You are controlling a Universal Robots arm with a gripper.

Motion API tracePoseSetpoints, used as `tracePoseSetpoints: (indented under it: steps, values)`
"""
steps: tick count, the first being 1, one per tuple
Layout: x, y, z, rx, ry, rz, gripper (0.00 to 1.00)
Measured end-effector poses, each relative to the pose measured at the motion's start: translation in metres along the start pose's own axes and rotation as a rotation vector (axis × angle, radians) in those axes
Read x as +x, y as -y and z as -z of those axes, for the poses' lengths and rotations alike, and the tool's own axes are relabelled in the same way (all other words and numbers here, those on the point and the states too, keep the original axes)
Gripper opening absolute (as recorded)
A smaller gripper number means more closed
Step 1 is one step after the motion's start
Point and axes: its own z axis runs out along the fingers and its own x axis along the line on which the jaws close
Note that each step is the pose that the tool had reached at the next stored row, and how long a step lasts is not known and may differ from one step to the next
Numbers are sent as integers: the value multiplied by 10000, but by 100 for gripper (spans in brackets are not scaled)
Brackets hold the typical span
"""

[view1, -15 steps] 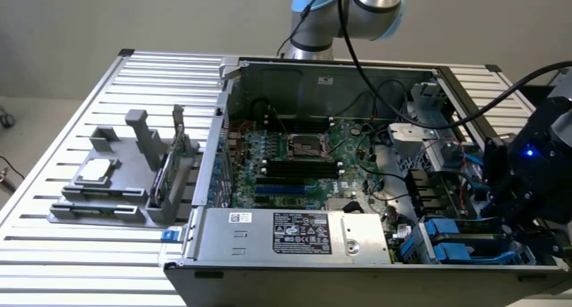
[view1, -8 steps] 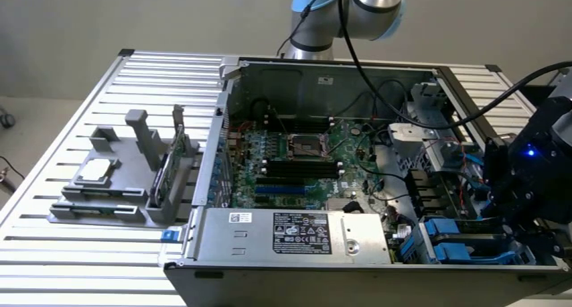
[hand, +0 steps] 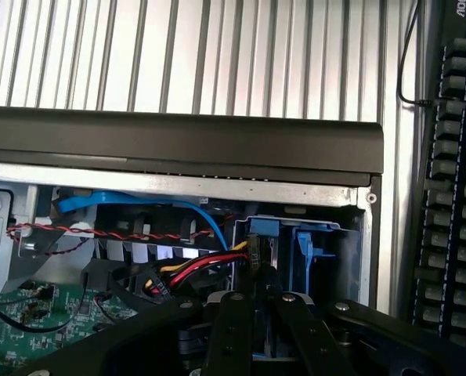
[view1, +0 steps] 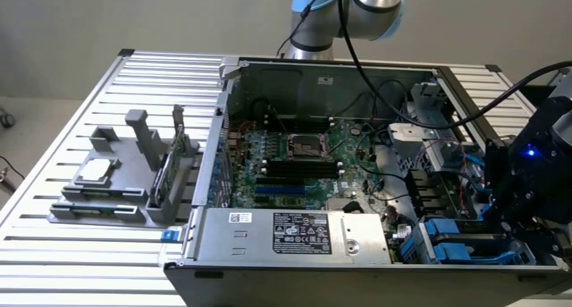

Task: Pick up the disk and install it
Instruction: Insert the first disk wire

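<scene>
Looking across the exterior view first: the open case (view1: 358, 186) sits on the slatted worktop (view1: 107, 253), board (view1: 304, 159) exposed, silver power box (view1: 295, 234) along its near edge. The gripper (view1: 527, 186) hangs over the corner at the exterior view's right, right above the blue drive bays (view1: 465, 243). Over on the exterior view's left, a grey rack (view1: 125, 179) holds a small silver chip (view1: 96, 169) and an upright card (view1: 174, 159), well apart from the action.

Now the wrist view: the black fingers (hand: 233, 329) come together to a narrow gap, nearly closed, their tips pointing straight down into the bay. Between them sits a thin dark edge with blue plastic at its far end, which looks to me like the disk (hand: 258, 258) held on edge, long axis running away from the fingers into the slot. The blue carrier (hand: 307, 251) stands just beside it. Red, yellow and black cables (hand: 193, 266) crowd close on one side; a keyboard (hand: 452, 180) lies outside the case.
</scene>
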Motion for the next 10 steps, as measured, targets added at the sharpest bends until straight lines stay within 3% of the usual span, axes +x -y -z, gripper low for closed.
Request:
tracePoseSetpoints:
  steps: [10]
  values:
    - [10, 80, 53, 18, 1, -3, 16]
